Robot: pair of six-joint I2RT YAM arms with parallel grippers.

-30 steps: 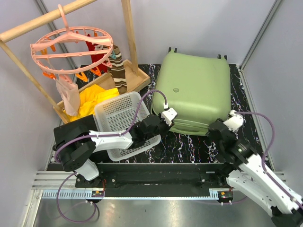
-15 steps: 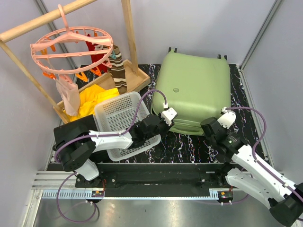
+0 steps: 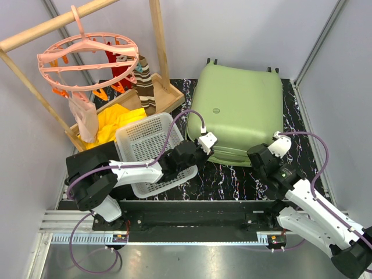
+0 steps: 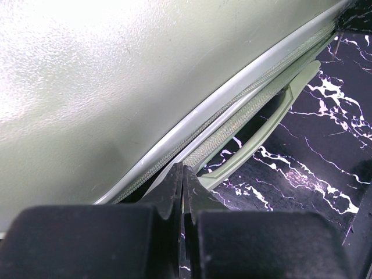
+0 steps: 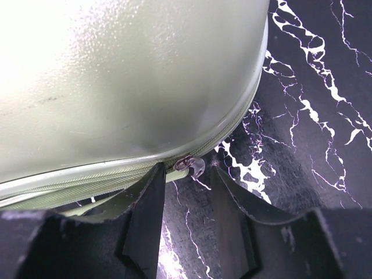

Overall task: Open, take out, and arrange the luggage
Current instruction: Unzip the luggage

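Observation:
The luggage point(image 3: 238, 107) is a light-green hard-shell suitcase lying flat and zipped shut on the black marbled table. My left gripper point(image 3: 207, 152) sits at its near left edge, shut; in the left wrist view its fingertips point(image 4: 183, 172) press together just below the zip seam point(image 4: 232, 119) and the side handle point(image 4: 273, 116), and I see nothing held between them. My right gripper point(image 3: 257, 153) is at the near right corner. Its jaws point(image 5: 187, 173) stand open, with the metal zipper pull point(image 5: 193, 165) between the tips, untouched by either finger.
A white perforated basket point(image 3: 135, 139) lies under the left arm. Behind it stands a wooden rack point(image 3: 158, 46) with a pink peg hanger point(image 3: 87, 58), a striped sock point(image 3: 145, 81) and yellow cloth point(image 3: 116, 122). Grey walls close in both sides.
The right arm has moved only slightly, its gripper still at the suitcase's near right corner, and its jaws have narrowed slightly. The left arm has not moved.

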